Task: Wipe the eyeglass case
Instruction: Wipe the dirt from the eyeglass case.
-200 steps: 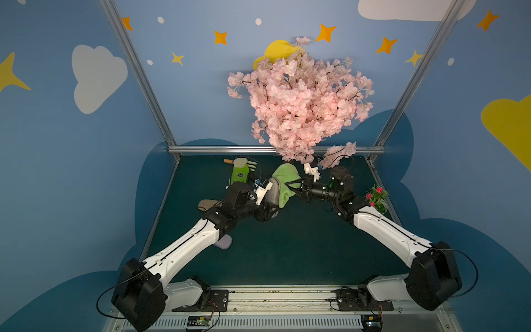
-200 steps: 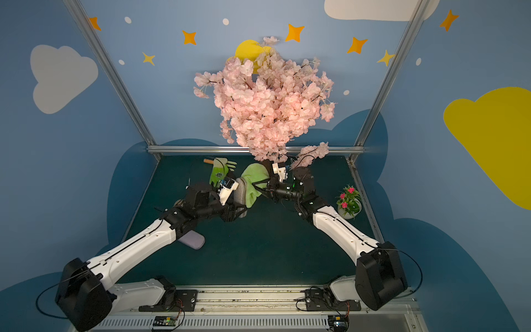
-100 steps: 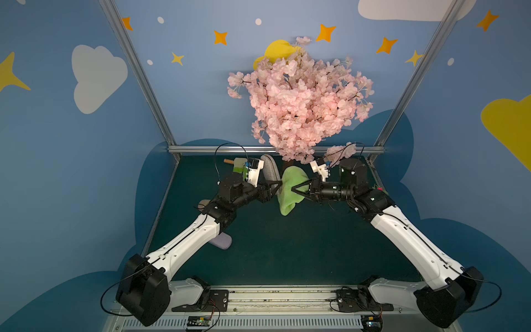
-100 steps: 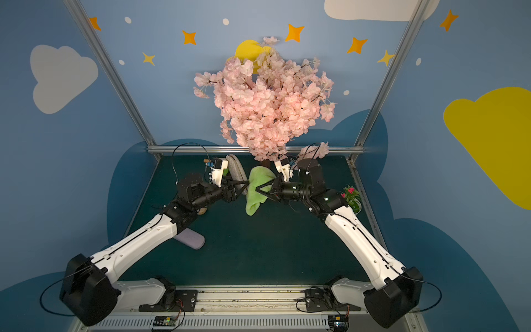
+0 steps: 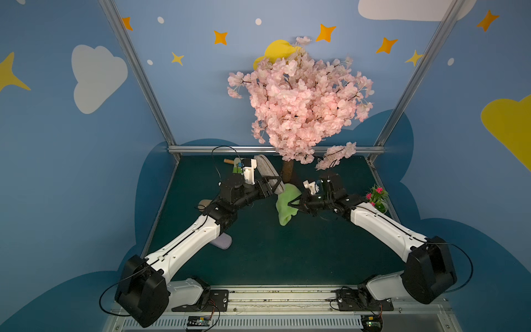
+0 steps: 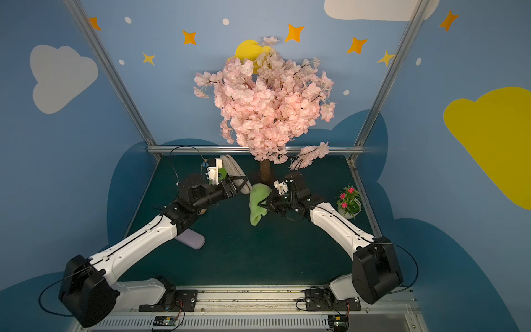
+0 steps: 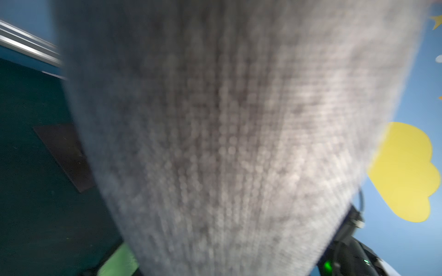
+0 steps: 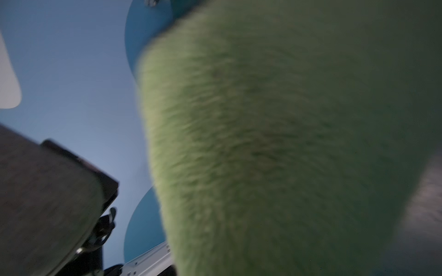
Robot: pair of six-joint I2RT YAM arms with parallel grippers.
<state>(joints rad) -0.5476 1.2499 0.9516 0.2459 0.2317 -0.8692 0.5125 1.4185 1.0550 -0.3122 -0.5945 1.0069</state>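
Above the far middle of the table [image 5: 258, 258], our left gripper [image 5: 274, 183] clamps the grey eyeglass case [image 5: 265, 168] aloft by its near end, so the green cloth [image 5: 283, 214] pinched in our right gripper [image 5: 290, 202] hangs just beside it for wiping.

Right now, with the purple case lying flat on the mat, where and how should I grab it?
Best grip the purple case by its free rounded end, from straight above, fingers across its narrow width: it lies flat, and its other end is hidden under the left forearm.
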